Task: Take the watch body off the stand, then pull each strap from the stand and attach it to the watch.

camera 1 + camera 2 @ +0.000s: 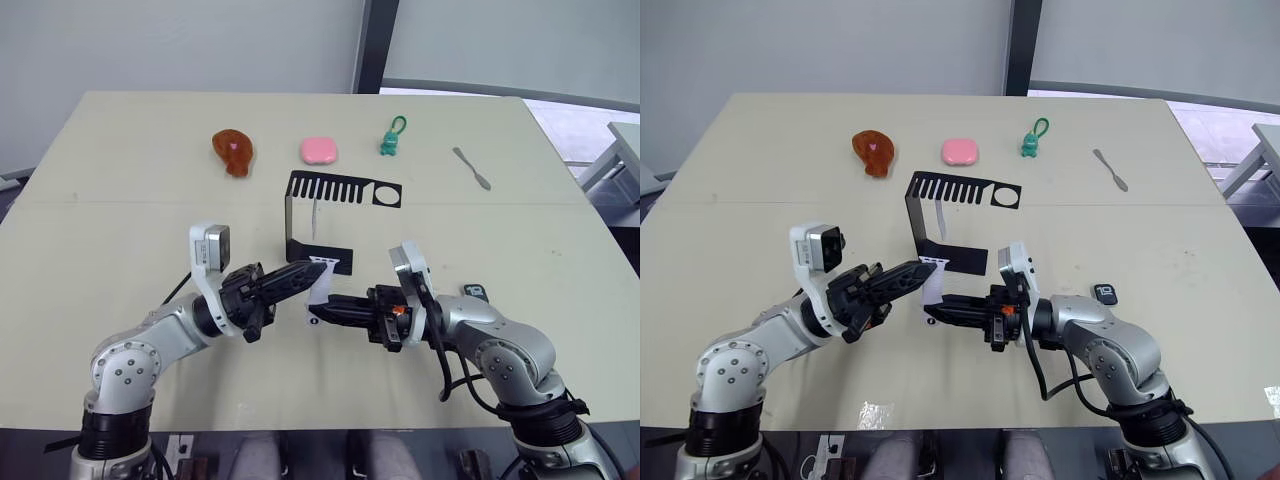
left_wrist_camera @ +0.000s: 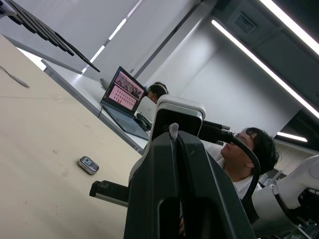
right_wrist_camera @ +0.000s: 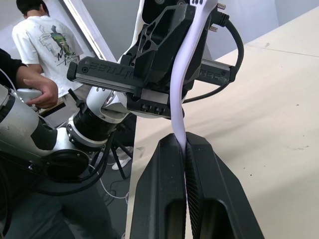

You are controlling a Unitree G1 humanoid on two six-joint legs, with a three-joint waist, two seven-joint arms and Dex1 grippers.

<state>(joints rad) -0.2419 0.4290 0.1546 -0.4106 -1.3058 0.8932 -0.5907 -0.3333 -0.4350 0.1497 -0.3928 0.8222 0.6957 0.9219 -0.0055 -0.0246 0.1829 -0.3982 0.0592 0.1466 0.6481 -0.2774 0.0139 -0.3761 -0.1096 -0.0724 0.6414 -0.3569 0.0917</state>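
Both grippers pinch one strap (image 3: 180,94) at frame centre: left gripper (image 1: 318,268) on one end, right gripper (image 1: 318,314) on the other. Watch body (image 1: 475,292) lies on the table (image 1: 120,180) at centre right; its digits are readable in the right eye view.

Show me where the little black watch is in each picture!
Left eye view: watch body lying on the table, beside the right arm.
Right eye view: same spot.
Left wrist view: flat on the tabletop.
Shared landmark: the black stand.
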